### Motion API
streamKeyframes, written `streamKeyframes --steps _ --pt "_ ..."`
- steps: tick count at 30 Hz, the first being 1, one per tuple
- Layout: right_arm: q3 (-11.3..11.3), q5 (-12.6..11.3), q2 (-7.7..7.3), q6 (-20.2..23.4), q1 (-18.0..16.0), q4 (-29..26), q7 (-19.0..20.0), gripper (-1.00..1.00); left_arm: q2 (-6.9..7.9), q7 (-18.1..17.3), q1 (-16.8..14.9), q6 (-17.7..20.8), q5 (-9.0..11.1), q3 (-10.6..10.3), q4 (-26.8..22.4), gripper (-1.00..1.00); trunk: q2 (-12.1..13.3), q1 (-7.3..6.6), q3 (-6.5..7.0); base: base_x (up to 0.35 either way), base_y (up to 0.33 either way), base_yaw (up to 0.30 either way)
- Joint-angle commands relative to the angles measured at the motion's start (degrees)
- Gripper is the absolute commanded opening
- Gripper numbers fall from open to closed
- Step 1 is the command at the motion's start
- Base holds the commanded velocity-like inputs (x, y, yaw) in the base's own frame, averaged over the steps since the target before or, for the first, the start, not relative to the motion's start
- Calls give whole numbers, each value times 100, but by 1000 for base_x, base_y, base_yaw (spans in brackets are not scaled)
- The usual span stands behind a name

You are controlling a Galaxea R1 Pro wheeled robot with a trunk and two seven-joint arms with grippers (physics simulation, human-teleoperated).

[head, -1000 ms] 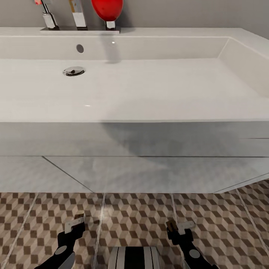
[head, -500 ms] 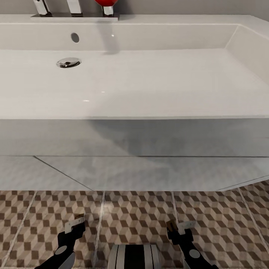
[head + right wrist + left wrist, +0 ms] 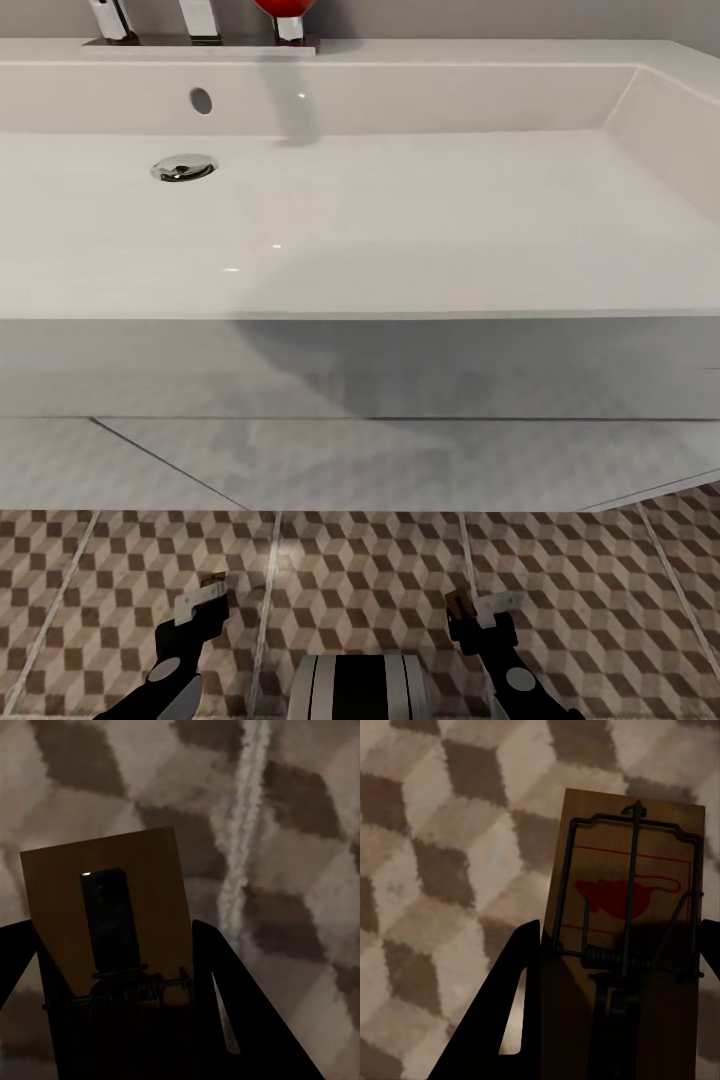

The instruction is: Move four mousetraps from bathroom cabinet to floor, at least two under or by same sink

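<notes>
The head camera looks down on a wide white rectangular sink (image 3: 400,220) with a round chrome drain (image 3: 184,168) towards its left end and an overflow hole just behind the drain. At the sink's back rim stand chrome tap fittings (image 3: 200,18) and the base of a red object (image 3: 283,8). Below the basin is the white vanity front (image 3: 360,450), and in front of that the bathroom floor (image 3: 370,570), tiled in a brown, beige and white cube pattern with pale grout lines. Both arms hang low over these tiles, just in front of the vanity. The left gripper (image 3: 205,598) is closed on a mousetrap (image 3: 622,915); the left wrist camera shows the tan board with dark wire parts and a red printed mark wedged between the two dark fingers, its free end sticking out over the tiles. The right gripper (image 3: 478,606) is likewise clamped on a second mousetrap (image 3: 112,915), a tan board with a dark plate and coiled spring, held between its fingers above the floor beside a grout line.
</notes>
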Motion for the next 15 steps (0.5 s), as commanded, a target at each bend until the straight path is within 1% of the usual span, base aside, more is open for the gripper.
streamKeyframes --steps 1,7,15 --pt "15 33 0 -11 -3 5 -31 -100 7 60 -5 -24 37 -50 -7 -100 -1 -1 -3 0 0 0" --pt "15 33 0 -11 -3 5 -31 -100 6 60 -5 -24 37 -50 -5 -100 -1 -1 -3 0 0 0" --pt "15 33 0 -11 -3 5 -30 -100 21 60 -5 -16 37 -50 -8 -100 -12 20 -181 0 0 0"
